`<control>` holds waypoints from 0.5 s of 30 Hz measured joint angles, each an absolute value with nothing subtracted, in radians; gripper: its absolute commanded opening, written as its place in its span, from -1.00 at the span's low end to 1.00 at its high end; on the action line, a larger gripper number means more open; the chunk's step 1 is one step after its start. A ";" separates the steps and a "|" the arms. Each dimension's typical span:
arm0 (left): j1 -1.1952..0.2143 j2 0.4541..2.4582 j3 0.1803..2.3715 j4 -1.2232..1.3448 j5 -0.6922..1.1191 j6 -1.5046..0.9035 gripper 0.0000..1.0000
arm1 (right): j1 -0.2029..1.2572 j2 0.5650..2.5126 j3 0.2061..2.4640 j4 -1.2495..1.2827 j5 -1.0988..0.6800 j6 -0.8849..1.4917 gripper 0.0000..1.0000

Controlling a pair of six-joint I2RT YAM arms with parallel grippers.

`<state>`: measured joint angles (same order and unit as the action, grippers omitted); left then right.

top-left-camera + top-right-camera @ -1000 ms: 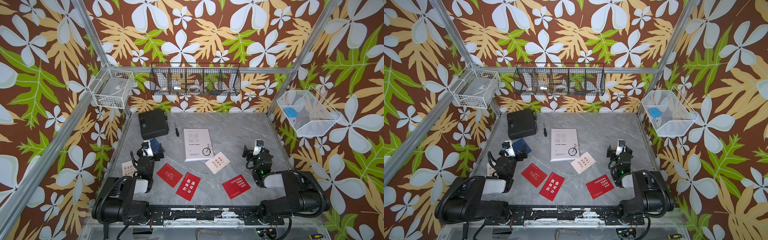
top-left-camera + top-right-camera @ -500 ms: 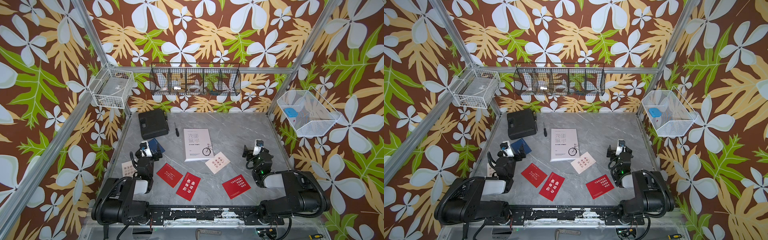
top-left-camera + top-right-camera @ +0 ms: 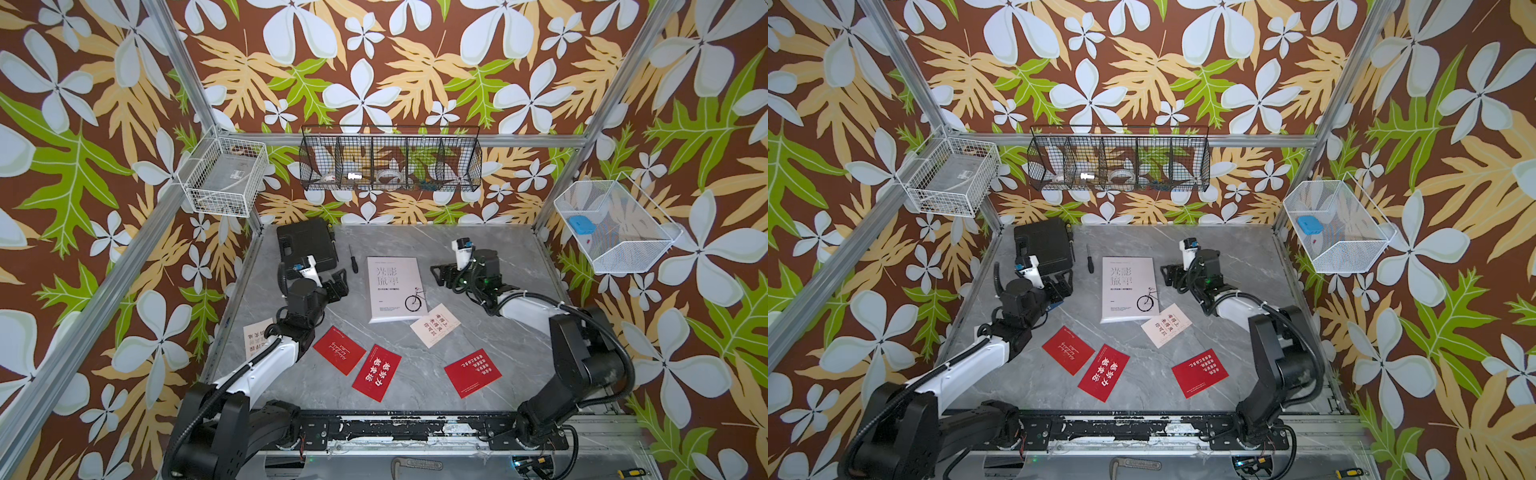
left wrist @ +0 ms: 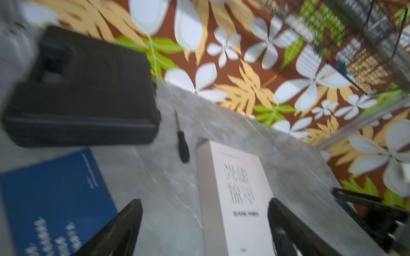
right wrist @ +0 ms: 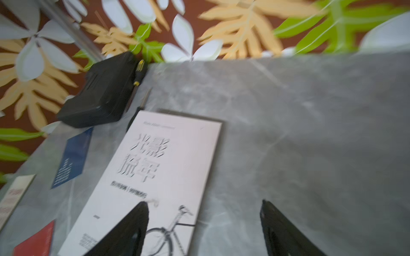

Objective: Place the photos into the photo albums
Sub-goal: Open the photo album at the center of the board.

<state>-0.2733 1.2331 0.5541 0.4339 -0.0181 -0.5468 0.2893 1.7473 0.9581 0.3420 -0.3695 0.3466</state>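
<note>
Left claw (image 3: pixel 337 284) and right claw (image 3: pixel 439 275) hang wide and empty on either side of the closed photo album (image 3: pixel 395 291), which lies flat mid-desk (image 3: pixel 478 257). Its cover looks stiff; I'd lift at an open edge. The photos, such as the red card (image 3: pixel 338 350) and cream card (image 3: pixel 434 330), lie loose nearby: thin, light, probably slippery, so pinch an edge.

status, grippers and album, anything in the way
Left gripper and right gripper open, empty, flanking the album. Album closed, photos loose on the table. Screwdriver lies beside its far corner.
</note>
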 measured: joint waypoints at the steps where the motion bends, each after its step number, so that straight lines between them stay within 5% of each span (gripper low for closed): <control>1: -0.280 1.259 0.560 0.431 0.001 -0.570 0.83 | 0.297 1.788 0.980 0.334 -0.387 0.372 0.62; 15: -0.300 1.579 0.666 0.468 0.182 -0.682 0.83 | 0.308 2.026 1.090 0.314 -0.577 0.507 0.62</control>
